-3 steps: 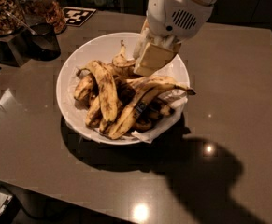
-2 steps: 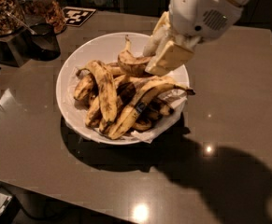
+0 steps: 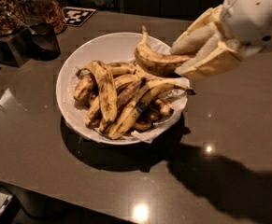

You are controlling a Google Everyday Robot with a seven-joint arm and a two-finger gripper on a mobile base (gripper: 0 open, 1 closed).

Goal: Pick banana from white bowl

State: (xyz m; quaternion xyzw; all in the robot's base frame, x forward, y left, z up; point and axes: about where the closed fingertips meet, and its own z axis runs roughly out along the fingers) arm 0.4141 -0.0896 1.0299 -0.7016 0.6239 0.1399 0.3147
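Upper right of frame: a gripper (image 3: 178,59) with a smooth white housing is seen. Its two fingers (image 3: 198,31) are broad, cream-coloured wedges with a matte, slightly worn face. They are closed onto the right end of the banana (image 3: 155,60).

The banana is short, plump and strongly curved, with yellow skin mottled brown. Its thin stem is pointed up and left. It is held just left of the fingertips, over the upper right part of the white bowl (image 3: 105,48). Contact with the fruit below cannot be told.

The bowl is wide, round and shallow, with a smooth glossy rim. Crinkled white paper lining (image 3: 147,135) is seen jutting past its lower right edge. A loose pile of bananas (image 3: 108,94), long and dark-blotched, is heaped inside; one of them is marked with a blue sticker (image 3: 140,107).

The bowl is set on a dark, polished table (image 3: 42,171), where lamp glints are reflected. Glass jars (image 3: 4,8) of nuts and a black-and-white marker (image 3: 77,15) are placed at upper left.
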